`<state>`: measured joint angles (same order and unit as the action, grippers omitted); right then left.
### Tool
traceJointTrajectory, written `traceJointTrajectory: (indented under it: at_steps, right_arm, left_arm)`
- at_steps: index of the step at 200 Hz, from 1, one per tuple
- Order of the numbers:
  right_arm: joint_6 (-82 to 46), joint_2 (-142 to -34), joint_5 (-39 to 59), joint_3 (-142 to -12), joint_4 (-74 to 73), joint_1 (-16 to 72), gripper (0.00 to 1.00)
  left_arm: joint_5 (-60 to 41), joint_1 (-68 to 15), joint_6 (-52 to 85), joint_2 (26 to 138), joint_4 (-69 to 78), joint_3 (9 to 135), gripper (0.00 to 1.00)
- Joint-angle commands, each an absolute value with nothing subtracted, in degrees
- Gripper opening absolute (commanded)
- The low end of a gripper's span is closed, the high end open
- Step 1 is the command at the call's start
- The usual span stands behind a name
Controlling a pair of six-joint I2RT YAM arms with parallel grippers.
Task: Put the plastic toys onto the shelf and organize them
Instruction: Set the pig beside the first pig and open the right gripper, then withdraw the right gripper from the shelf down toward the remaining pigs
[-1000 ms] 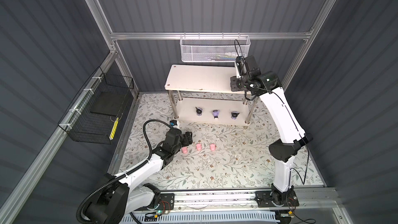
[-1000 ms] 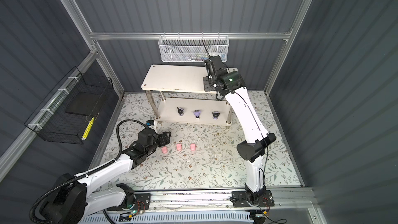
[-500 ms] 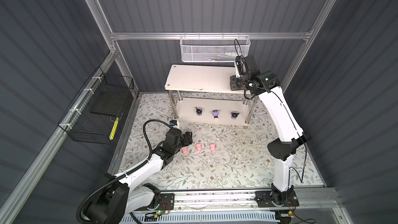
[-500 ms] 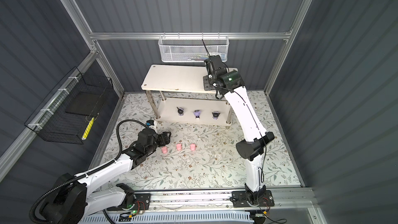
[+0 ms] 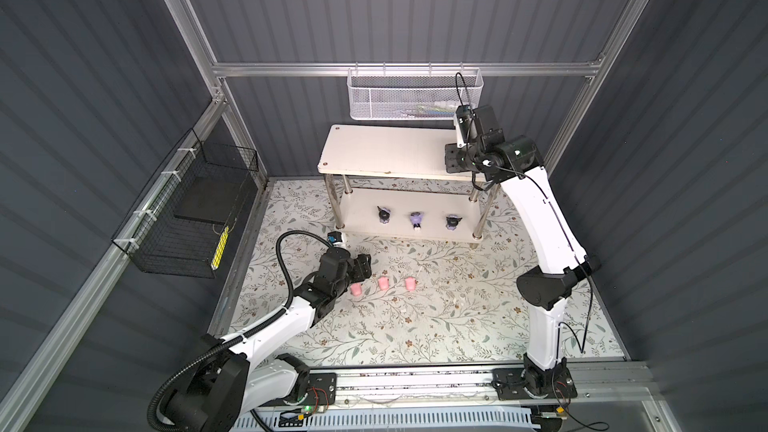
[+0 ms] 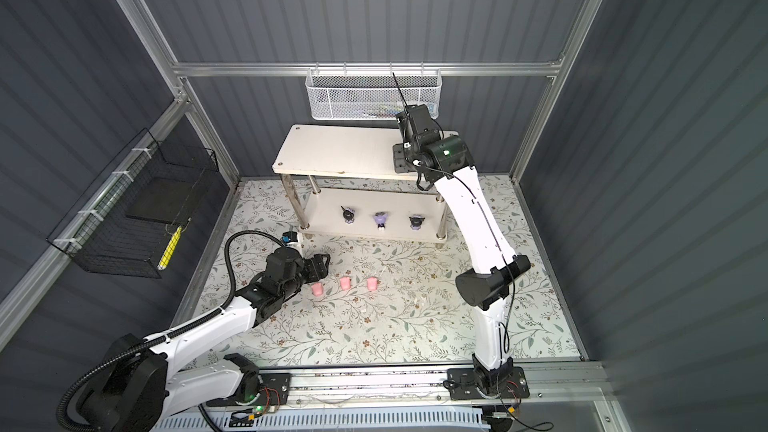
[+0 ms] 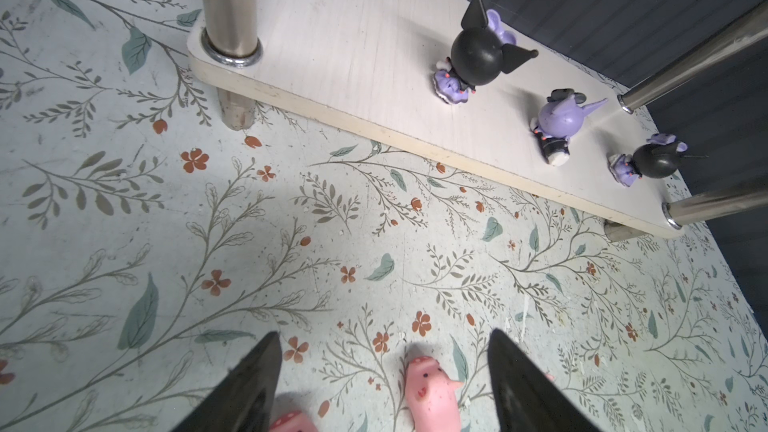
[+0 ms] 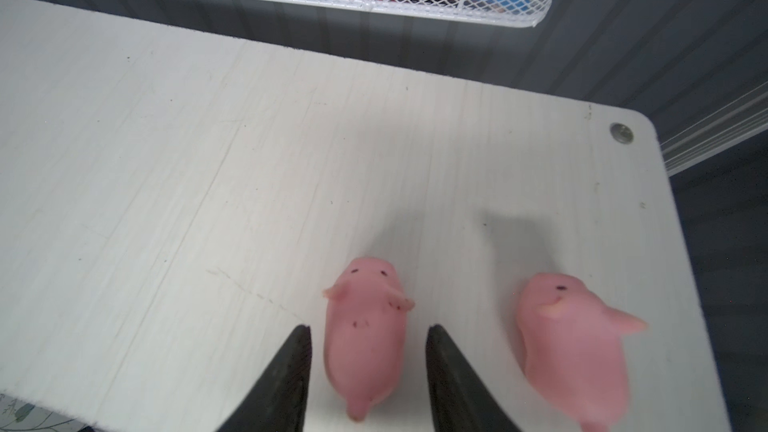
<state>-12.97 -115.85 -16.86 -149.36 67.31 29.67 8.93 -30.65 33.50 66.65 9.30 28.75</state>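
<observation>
The white shelf (image 5: 386, 151) stands at the back. Its lower tier (image 7: 353, 43) carries three lavender toys (image 5: 383, 214) (image 5: 416, 219) (image 5: 451, 221) in a row. Two pink pigs lie on the top board's right end. One pig (image 8: 365, 334) is between the fingers of my right gripper (image 8: 368, 326), which is open with a gap on each side. The other pig (image 8: 573, 347) lies beside it. Three pink pigs (image 5: 356, 289) (image 5: 383, 283) (image 5: 410, 283) lie on the floor mat. My left gripper (image 7: 384, 333) hangs open low over them, with nothing between its fingers.
A white mesh basket (image 5: 415, 95) hangs on the back wall just above the shelf. A black wire basket (image 5: 187, 209) hangs on the left wall. Shiny metal legs (image 7: 228, 2) stand at the shelf's corners. The floral mat (image 5: 415, 326) covers the floor.
My right gripper's jaws have spread apart, leaving the pig on the top board. Both arms have stayed nearly where they were.
</observation>
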Motion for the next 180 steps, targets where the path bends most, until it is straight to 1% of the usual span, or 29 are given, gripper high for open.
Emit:
traceJointTrajectory:
  at_steps: [1, 47, 71, 107, 129, 151, 180]
  right_arm:
    - [-13.12, -115.28, -16.8, -150.64, 67.08, 29.46, 0.51]
    - [-12.79, -111.69, -15.8, -149.79, 65.51, 29.5, 0.56]
    - [-12.75, -107.93, -13.76, -146.22, 62.71, 29.48, 0.58]
    - [-12.28, -102.29, -13.52, -141.7, 60.51, 30.18, 0.6]
    - [-10.58, -96.11, -14.51, -133.21, 55.82, 31.91, 0.61]
    - [-8.3, -88.38, -16.3, -122.09, 49.6, 35.09, 0.62]
    - [-7.54, -76.5, -16.57, -102.5, 41.68, 40.12, 0.62]
  left_arm:
    - [9.14, -30.35, 33.66, 66.88, 9.57, 28.21, 0.78]
    - [9.14, -30.39, 33.66, 66.72, 9.18, 28.47, 0.78]
    - [9.14, -30.4, 33.57, 66.83, 8.92, 28.69, 0.78]
    - [9.09, -30.33, 33.58, 66.87, 8.44, 29.11, 0.78]
    - [9.1, -30.33, 33.56, 66.81, 8.01, 29.26, 0.78]
    - [9.18, -30.41, 33.54, 66.71, 7.67, 29.43, 0.78]
    - [10.02, -30.35, 33.64, 66.08, 6.74, 29.53, 0.78]
